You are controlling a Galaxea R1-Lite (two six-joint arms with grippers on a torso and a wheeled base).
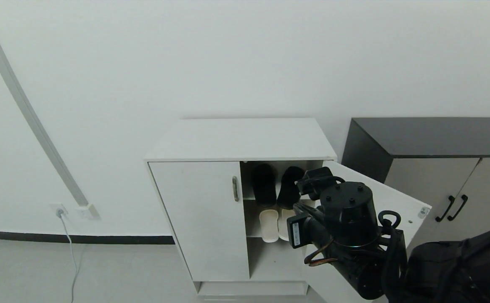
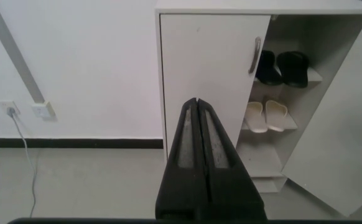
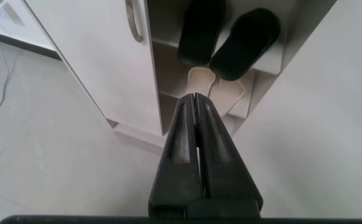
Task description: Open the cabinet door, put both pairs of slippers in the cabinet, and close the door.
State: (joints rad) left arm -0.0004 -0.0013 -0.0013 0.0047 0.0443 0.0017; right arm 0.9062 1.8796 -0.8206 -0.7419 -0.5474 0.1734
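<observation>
1. Right tool (image 3: pixel 195 96): clenched, fingers pressed together, nothing held. Left tool (image 2: pixel 197 101): likewise clenched and empty.
2. Black slippers (image 1: pixel 276 185): on the upper shelf, straight ahead of the right tool. Pale slippers (image 1: pixel 270 225): one shelf below. Both pairs inside the cabinet (image 1: pixel 240 139).
3. Open door (image 1: pixel 400 198): upright, just beside the right tool on its right, swung out from the far hinge edge.
4. Judged step left: closing. Right arm nearer to the door; left tool well back, facing the shut door (image 2: pixel 209 68).
</observation>
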